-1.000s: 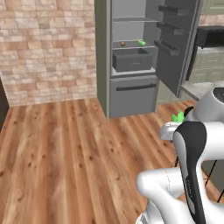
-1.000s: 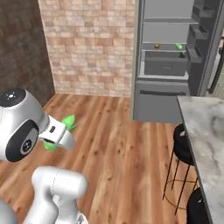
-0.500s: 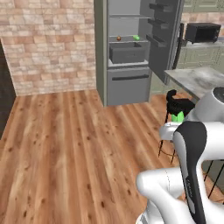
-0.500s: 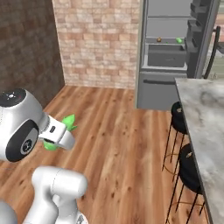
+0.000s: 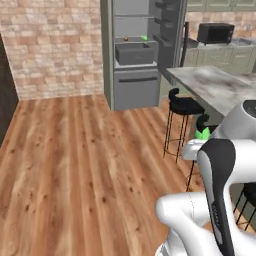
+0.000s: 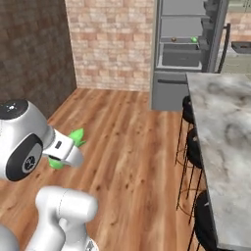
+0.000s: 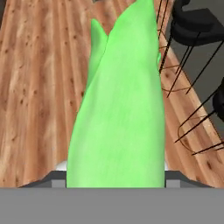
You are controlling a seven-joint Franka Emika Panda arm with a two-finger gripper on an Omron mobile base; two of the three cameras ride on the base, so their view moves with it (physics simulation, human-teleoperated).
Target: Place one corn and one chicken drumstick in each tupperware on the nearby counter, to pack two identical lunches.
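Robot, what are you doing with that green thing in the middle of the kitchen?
The robot's gripper is holding a corn, a bright green cob, out over the wooden floor. It is away from the open fridge, where another green cob sits on a shelf. The marbled island with black stools is beside it. The corn has not been put down anywhere yet.

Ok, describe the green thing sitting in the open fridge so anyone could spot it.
Find the tall grey fridge beside the brick wall, door open. On the shelf above its dark drawer lies a small bright-green corn, right of a smaller brownish item; only the corn is green.
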